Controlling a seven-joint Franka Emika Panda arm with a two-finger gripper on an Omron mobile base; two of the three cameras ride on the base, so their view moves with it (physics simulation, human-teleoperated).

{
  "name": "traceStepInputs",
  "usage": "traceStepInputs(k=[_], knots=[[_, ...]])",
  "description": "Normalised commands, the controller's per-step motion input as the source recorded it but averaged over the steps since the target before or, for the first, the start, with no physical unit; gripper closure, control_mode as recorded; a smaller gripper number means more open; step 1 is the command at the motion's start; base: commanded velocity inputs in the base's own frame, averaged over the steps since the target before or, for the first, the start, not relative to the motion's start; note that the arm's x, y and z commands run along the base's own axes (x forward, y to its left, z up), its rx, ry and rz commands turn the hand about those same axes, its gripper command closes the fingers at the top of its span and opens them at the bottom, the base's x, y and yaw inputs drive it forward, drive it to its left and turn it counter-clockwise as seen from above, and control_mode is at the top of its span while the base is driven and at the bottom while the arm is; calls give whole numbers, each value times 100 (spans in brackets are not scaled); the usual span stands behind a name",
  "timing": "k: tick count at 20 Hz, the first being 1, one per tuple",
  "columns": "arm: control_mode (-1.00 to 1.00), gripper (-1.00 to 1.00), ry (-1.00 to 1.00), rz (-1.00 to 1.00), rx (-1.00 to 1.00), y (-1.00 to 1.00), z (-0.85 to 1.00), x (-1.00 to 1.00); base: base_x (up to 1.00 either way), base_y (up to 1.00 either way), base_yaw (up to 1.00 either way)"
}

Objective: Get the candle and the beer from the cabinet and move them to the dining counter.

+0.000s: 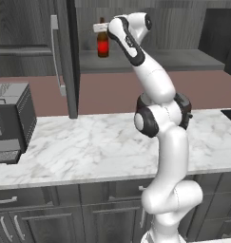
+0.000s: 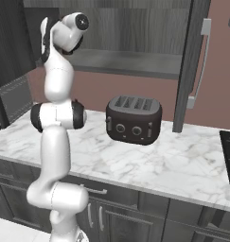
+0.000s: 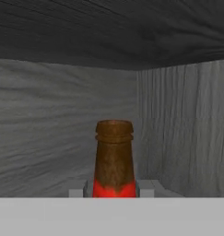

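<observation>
The beer (image 1: 103, 43), a slim brown bottle with a red label, stands upright inside the open cabinet (image 1: 159, 59) above its shelf. My gripper (image 1: 101, 27) is shut on its neck from the right. In the hand view the bottle's neck (image 3: 114, 154) rises dead centre between my gripper's (image 3: 113, 190) two tips, with the cabinet's grey back and side walls behind. I cannot tell whether the bottle's base touches the shelf. The candle and the dining counter are out of view.
The cabinet's door (image 1: 72, 57) stands open left of the bottle, its silver handle (image 1: 55, 52) facing out. Below lies a marble wall counter (image 1: 88, 147) with a dark toaster (image 2: 133, 118). A black cooktop (image 2: 228, 158) sits at the counter's right end.
</observation>
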Motion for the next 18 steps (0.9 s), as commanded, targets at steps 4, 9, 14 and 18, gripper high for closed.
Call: traceStepInputs(k=[4, 9, 14, 18], knots=[[-100, 100, -3, 0, 0, -55, -1, -39, 0, 0, 0], [-100, 100, -8, 0, 0, -51, -21, -46, 0, 0, 0], [-100, 100, -13, -3, 0, -28, -50, -51, 0, 0, 0], [-100, 100, -16, -7, 0, -24, -33, -67, 0, 0, 0]])
